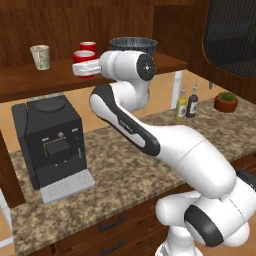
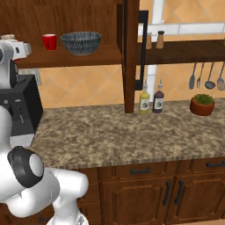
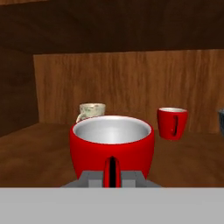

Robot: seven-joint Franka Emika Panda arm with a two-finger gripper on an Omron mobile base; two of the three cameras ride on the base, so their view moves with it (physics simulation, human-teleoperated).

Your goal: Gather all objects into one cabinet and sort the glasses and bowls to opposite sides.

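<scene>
Inside the open cabinet (image 1: 30, 80) my gripper (image 3: 112, 175) is shut on the handle of a red cup (image 3: 112, 146). That cup (image 1: 83, 56) is at shelf level, left of centre, with the gripper (image 1: 78, 69) in front of it. A second red cup (image 3: 172, 123) (image 2: 49, 41) stands further right and back. The beige speckled tumbler (image 3: 92, 110) (image 1: 41, 56) stands behind the held cup, at the shelf's left end. The dark grey bowl (image 1: 133, 46) (image 2: 81, 42) sits at the right end. The cabinet's dark door (image 1: 230, 35) hangs open.
A black coffee machine (image 1: 50, 142) stands on the granite counter (image 2: 114, 132) under the shelf's left part. Two bottles (image 2: 151, 99) and a potted plant (image 2: 203, 105) stand at the counter's back right. Spice jars (image 2: 154, 40) sit on a wall shelf above hanging utensils (image 2: 202, 77).
</scene>
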